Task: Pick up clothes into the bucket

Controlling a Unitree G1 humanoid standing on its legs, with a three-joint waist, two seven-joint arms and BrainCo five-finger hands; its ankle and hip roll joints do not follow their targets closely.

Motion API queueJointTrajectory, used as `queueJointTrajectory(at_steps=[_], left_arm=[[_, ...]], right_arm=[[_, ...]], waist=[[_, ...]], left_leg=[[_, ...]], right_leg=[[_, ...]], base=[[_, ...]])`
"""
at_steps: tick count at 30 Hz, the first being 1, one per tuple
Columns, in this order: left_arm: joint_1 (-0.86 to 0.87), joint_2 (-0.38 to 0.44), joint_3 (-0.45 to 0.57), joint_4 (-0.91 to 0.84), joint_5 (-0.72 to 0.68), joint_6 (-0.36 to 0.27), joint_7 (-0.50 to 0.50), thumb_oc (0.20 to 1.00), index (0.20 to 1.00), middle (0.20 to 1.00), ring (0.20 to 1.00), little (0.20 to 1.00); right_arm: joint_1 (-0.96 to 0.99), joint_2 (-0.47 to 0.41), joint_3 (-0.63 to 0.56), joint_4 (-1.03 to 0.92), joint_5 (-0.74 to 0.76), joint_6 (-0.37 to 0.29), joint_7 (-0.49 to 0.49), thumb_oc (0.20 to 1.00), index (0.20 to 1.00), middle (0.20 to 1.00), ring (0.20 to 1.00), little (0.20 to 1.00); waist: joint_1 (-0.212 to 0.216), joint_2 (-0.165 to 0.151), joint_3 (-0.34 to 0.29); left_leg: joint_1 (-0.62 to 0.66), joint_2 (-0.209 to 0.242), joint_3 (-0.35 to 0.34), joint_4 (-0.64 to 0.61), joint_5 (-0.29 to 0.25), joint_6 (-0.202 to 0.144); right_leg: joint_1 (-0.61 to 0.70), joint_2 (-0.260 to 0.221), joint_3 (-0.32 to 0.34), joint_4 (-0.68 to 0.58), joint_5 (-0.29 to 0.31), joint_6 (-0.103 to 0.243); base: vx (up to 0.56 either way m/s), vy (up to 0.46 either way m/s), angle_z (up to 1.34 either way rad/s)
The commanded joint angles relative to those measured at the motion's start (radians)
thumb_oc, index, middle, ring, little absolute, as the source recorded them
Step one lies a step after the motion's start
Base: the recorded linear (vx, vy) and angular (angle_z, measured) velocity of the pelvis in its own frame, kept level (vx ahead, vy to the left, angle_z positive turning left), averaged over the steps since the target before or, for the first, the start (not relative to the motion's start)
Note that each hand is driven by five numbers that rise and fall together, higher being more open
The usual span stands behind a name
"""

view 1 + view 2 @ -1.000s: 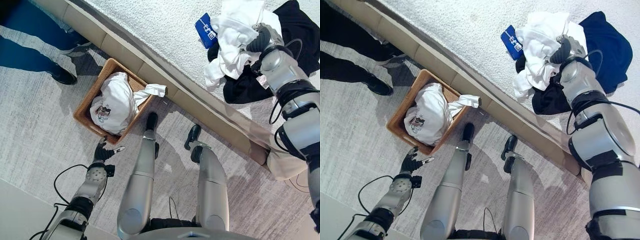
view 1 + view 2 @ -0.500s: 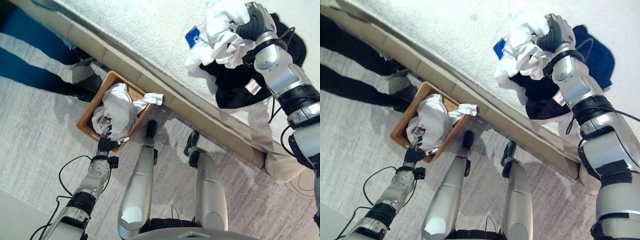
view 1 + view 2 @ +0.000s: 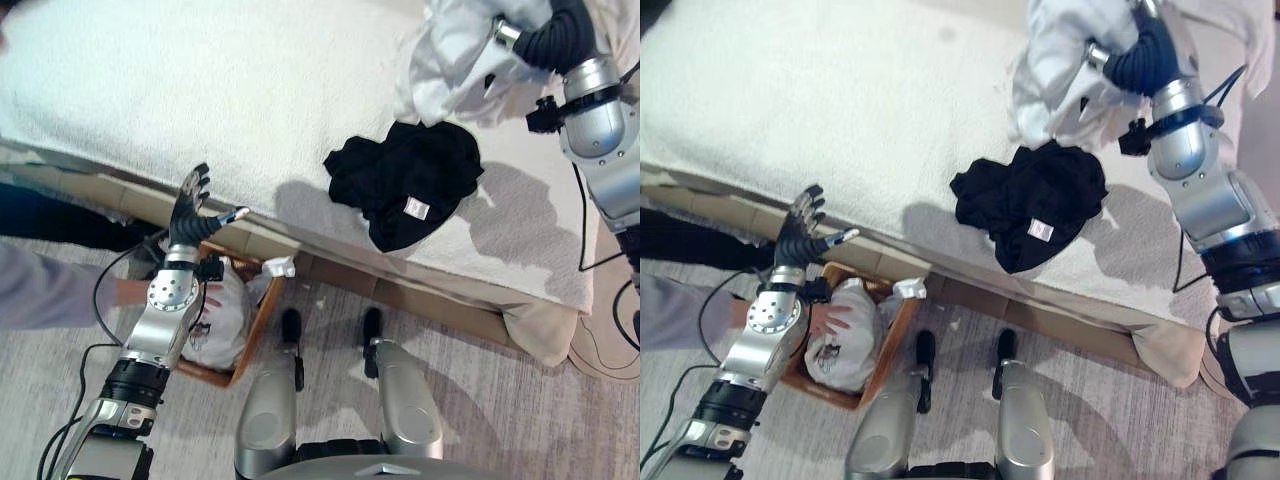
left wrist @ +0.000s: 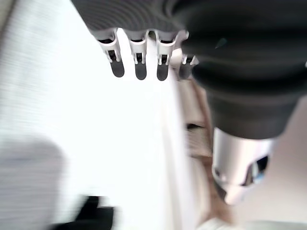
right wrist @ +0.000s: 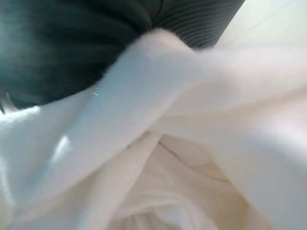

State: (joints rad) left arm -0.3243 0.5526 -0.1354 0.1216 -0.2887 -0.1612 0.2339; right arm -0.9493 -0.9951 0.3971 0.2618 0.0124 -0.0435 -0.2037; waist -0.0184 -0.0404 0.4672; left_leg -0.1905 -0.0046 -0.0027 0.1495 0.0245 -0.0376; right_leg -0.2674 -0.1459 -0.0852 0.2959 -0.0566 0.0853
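Note:
My right hand [image 3: 548, 42] is raised over the bed at the far right, shut on a bunched white garment [image 3: 452, 62] that hangs from it; in the right wrist view the white cloth [image 5: 182, 158] wraps past the dark cover. A black garment [image 3: 405, 182] lies crumpled on the bed below it. Down at the bed's foot stands the wicker basket [image 3: 252, 330], holding white clothes [image 3: 845, 348]. My left hand [image 3: 190, 205] is up at the bed's edge above the basket, open, its fingers [image 4: 136, 67] straight and spread.
A person's hand [image 3: 830, 320] on a grey sleeve [image 3: 675, 310] reaches in from the left and rests on the clothes in the basket. The bed [image 3: 200, 90] has a white textured cover and a beige frame [image 3: 440, 295] along its near edge. Grey carpet [image 3: 500, 400] lies in front.
The camera has tilted toward the bed. My right hand lifted the white garment off the black one. My left hand rose from beside the basket to the bed's edge. A person's hand entered the basket.

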Motion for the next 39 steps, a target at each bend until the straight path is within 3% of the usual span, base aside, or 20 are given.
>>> queueJointTrajectory(at_steps=[1,6,9,13,18,28,37,38,39], left_arm=[[0.003,0.013,-0.04,-0.061,0.01,-0.049,-0.031,1.0,1.0,1.0,1.0,1.0],[-0.072,0.037,-0.109,-0.118,-0.004,-0.039,-0.083,1.0,1.0,1.0,1.0,1.0],[-0.169,0.056,-0.237,-0.12,-0.097,-0.02,-0.175,1.0,1.0,1.0,1.0,1.0],[-0.257,0.065,-0.345,-0.109,-0.087,-0.005,-0.217,1.0,1.0,1.0,1.0,1.0],[-0.364,-0.02,-0.466,-0.068,-0.083,0.007,-0.229,1.0,1.0,1.0,1.0,1.0],[-0.409,-0.19,-0.55,0.042,-0.143,0.038,-0.218,1.0,1.0,1.0,1.0,1.0],[-0.382,-0.265,-0.516,0.099,-0.069,0.051,-0.158,1.0,1.0,1.0,1.0,1.0],[-0.365,-0.28,-0.51,0.105,-0.098,0.048,-0.154,0.238,0.238,0.238,0.238,0.238],[-0.35,-0.29,-0.505,0.106,-0.14,0.047,-0.155,0.2,0.2,0.2,0.2,0.2]], right_arm=[[0.032,-0.01,-0.006,-0.081,0.129,-0.058,0.072,0.2,0.2,0.2,0.2,0.2],[0.059,-0.008,0.029,-0.128,0.234,-0.06,0.155,0.2,0.2,0.2,0.2,0.2],[0.079,0.015,0.062,-0.175,0.324,-0.059,0.209,0.2,0.2,0.2,0.2,0.2],[0.092,0.021,0.061,-0.217,0.383,-0.058,0.237,0.2,0.2,0.2,0.2,0.2],[0.096,0.058,0.072,-0.283,0.432,-0.071,0.248,0.2,0.2,0.2,0.2,0.2],[0.113,0.137,0.075,-0.392,0.439,-0.085,0.254,0.2,0.2,0.2,0.2,0.2],[0.165,0.164,0.044,-0.46,0.507,-0.091,0.272,0.2,0.2,0.2,0.2,0.2],[0.169,0.165,0.041,-0.467,0.515,-0.095,0.269,0.2,0.2,0.2,0.2,0.2],[0.175,0.168,0.036,-0.471,0.519,-0.095,0.27,0.2,0.2,0.2,0.2,0.2]], waist=[[-0.016,-0.018,-0.176],[-0.028,-0.021,-0.229],[-0.043,-0.016,-0.276],[-0.054,-0.012,-0.299],[-0.069,-0.009,-0.338],[-0.079,-0.007,-0.359],[-0.079,-0.011,-0.357],[-0.08,-0.013,-0.357],[-0.08,-0.013,-0.357]], left_leg=[[0.028,0.003,-0.032,0.006,-0.064,-0.028],[0.081,0.017,-0.013,-0.024,-0.06,-0.034],[0.126,0.026,-0.004,-0.042,-0.063,-0.037],[0.155,0.029,-0.002,-0.054,-0.066,-0.038],[0.19,0.033,-0.001,-0.071,-0.072,-0.04],[0.214,0.029,-0.006,-0.078,-0.08,-0.037],[0.214,0.026,-0.015,-0.073,-0.082,-0.032],[0.213,0.025,-0.015,-0.072,-0.082,-0.031],[0.212,0.025,-0.015,-0.071,-0.083,-0.031]], right_leg=[[0.09,0.013,-0.023,-0.13,0.022,0.043],[0.149,0.025,-0.023,-0.183,0.034,0.045],[0.198,0.03,-0.024,-0.199,0.028,0.044],[0.232,0.031,-0.028,-0.207,0.021,0.043],[0.276,0.027,-0.043,-0.229,0.014,0.041],[0.315,0.018,-0.052,-0.249,0.011,0.042],[0.322,0.015,-0.058,-0.248,0.008,0.041],[0.32,0.015,-0.056,-0.246,0.008,0.041],[0.32,0.015,-0.055,-0.244,0.008,0.041]], base=[[0.07,-0.042,-0.08],[0.06,-0.035,-0.04],[0.1,-0.028,-0.04],[0.09,-0.014,-0.04],[0.07,-0.005,0.03],[0.02,0.006,0.04],[0.0,0.0,0.0],[0.0,0.0,0.0],[0.0,0.0,0.0]])
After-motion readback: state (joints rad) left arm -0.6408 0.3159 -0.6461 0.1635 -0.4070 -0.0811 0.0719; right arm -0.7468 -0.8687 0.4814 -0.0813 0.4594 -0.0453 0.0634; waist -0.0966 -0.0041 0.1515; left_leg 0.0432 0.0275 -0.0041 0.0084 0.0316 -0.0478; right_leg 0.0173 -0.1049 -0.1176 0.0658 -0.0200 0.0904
